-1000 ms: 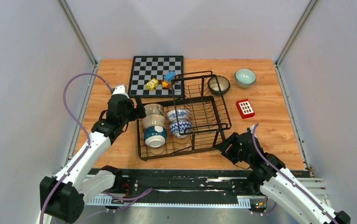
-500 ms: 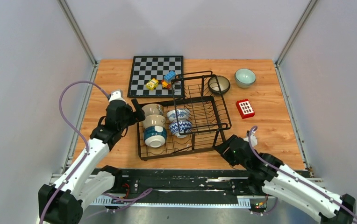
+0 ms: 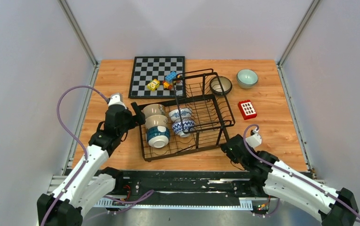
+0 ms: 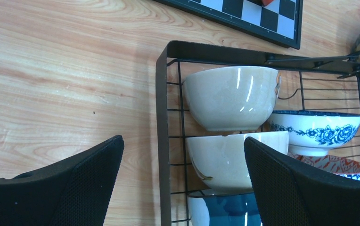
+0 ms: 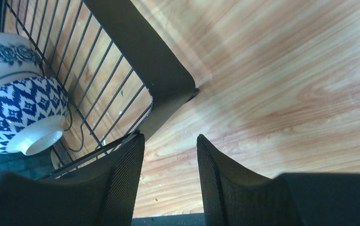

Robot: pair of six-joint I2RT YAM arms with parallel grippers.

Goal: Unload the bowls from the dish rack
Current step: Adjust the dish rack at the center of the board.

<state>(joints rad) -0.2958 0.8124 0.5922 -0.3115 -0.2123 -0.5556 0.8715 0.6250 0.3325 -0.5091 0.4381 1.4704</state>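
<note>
Top cam sits high up behind my bases and looks down and forward over the whole table [image 3: 282, 132], both arms in frame. Left wrist cam is low and close, peeking out between my left fingers [image 4: 74, 188] at the dish rack [image 4: 161, 117] corner, the beige bowls [image 4: 232, 96] and a strip of chessboard [image 4: 258, 14]. Right wrist cam is closer still, looking past my right fingers [image 5: 121, 188] at the rack's near right corner. Both wrist views catch the blue-flowered bowl [image 4: 317, 132], from opposite sides.

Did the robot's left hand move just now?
Yes. The left hand pulled back toward the robot, farther from the chessboard.
</note>
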